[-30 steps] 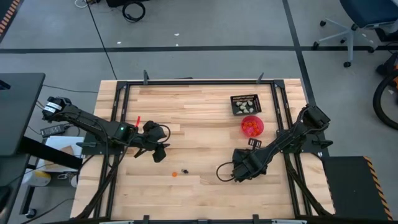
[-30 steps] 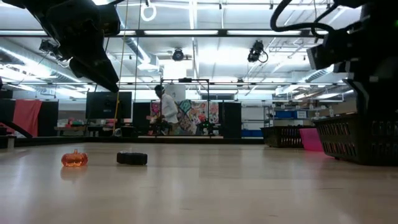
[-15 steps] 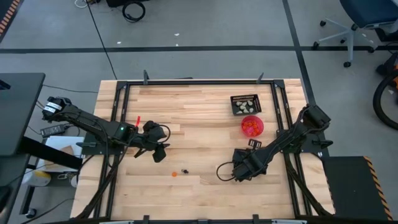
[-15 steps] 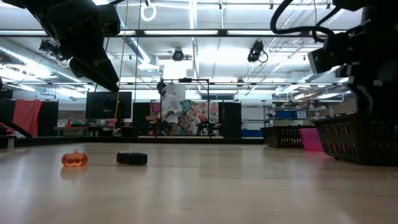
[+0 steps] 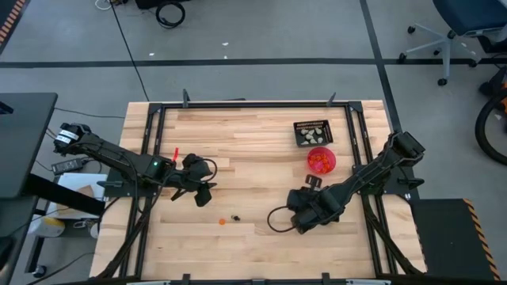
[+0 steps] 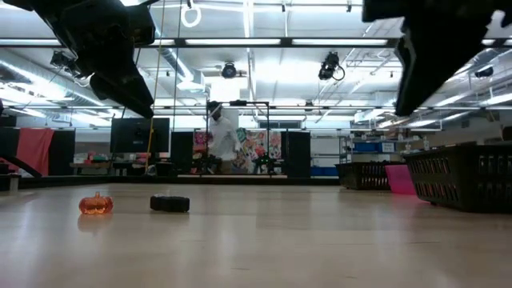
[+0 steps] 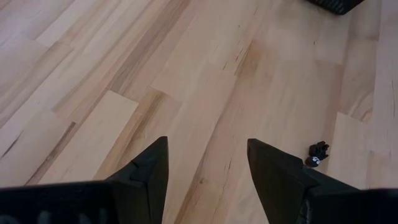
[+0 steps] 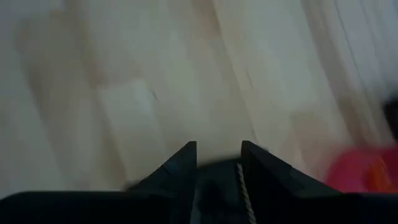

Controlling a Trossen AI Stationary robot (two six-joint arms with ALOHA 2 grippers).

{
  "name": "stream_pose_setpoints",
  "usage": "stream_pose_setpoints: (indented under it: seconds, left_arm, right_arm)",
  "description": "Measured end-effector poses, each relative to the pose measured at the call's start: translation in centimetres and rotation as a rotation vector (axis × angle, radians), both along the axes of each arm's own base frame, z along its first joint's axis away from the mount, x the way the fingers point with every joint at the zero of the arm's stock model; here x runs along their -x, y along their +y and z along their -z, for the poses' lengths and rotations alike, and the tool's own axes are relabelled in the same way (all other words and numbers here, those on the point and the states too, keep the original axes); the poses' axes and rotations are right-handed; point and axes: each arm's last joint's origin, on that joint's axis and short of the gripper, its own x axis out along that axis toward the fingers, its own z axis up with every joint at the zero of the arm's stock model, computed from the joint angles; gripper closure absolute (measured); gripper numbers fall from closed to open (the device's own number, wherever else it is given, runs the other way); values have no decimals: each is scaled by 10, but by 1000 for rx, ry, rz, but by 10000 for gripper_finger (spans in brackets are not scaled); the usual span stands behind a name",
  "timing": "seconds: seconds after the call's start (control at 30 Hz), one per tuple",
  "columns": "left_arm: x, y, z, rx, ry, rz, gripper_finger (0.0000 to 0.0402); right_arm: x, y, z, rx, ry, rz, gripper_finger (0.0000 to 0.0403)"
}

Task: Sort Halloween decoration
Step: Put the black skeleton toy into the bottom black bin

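Two trinkets lie on the bare wood near the table's middle. One is an orange pumpkin (image 5: pixel 222 222) (image 6: pixel 96 204), the other a black piece (image 5: pixel 235 217) (image 6: pixel 170 204) (image 7: pixel 318 151). More orange ones fill the pink-red bowl (image 5: pixel 322 161), and pale cream ones lie in the black mesh tray (image 5: pixel 312 132). My left gripper (image 5: pixel 202 191) (image 7: pixel 208 163) hovers open, up and to the left of the two loose trinkets. My right gripper (image 5: pixel 295 219) (image 8: pixel 217 155) hangs to their right, its fingers a little apart with something dark showing between them.
The bowl (image 8: pixel 364 171) and the tray (image 6: pixel 464 176) stand toward the table's far right. A black metal frame (image 5: pixel 253 104) runs round the table's edges. Wide bare wood lies between the arms. A person (image 6: pixel 222 136) is far back in the room.
My right arm has swung toward the table's left, bringing its gripper closer to the two loose trinkets; in the low view it now sits higher and larger. The trinkets and my left arm have stayed put. The person in the background has shifted.
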Motion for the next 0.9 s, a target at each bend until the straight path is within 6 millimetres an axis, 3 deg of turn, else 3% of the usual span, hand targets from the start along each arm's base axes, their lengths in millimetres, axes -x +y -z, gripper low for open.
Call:
stream_pose_setpoints:
  seconds: [0.57, 0.9]
  left_arm:
    - [-1, 0, -1, 3, -9, 0, 209]
    - [-1, 0, -1, -4, -17, 11, 209]
  right_arm:
    - [-42, 14, -16, -68, -357, -242, 273]
    - [-71, 27, 9, -60, -441, -355, 273]
